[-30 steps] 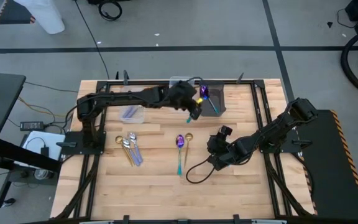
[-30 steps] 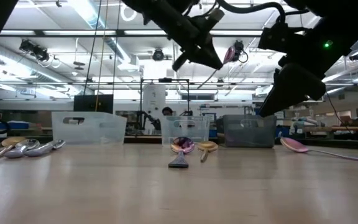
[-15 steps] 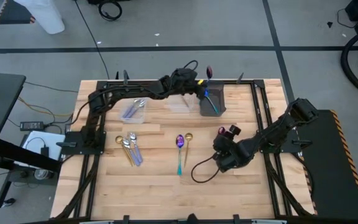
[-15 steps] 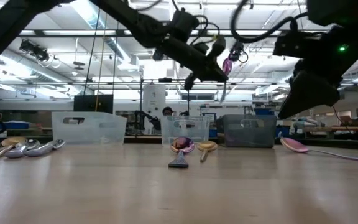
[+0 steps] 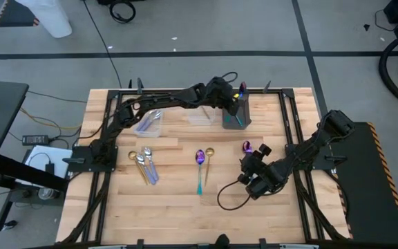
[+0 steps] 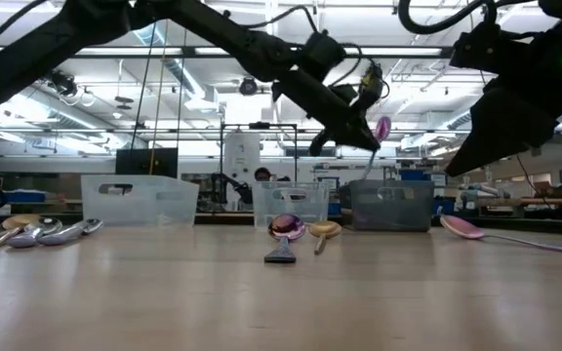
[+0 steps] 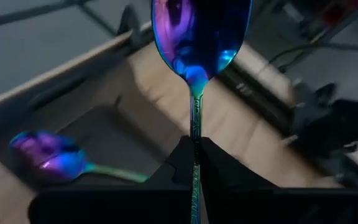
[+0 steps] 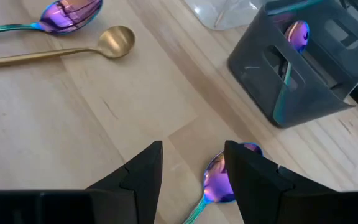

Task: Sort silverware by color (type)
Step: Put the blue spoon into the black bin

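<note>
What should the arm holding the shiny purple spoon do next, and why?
Probably open its fingers and drop it. The left gripper is shut on an iridescent spoon, holding it over the dark bin. Another spoon of that colour already lies in that bin, so this one likely belongs there too.

Robotics lab / open industrial test floor. Evidence: low view looks past the wooden table [image 6: 261,292] into a big hall with rows of ceiling strip lights [image 6: 213,54], exposed trusses, benches and equipment racks [image 6: 149,161]. High view shows a grey concrete floor [image 5: 185,28] with dark tape lines, loose cables [image 5: 123,10] and a power brick [image 5: 36,140] beside the rig.
</note>
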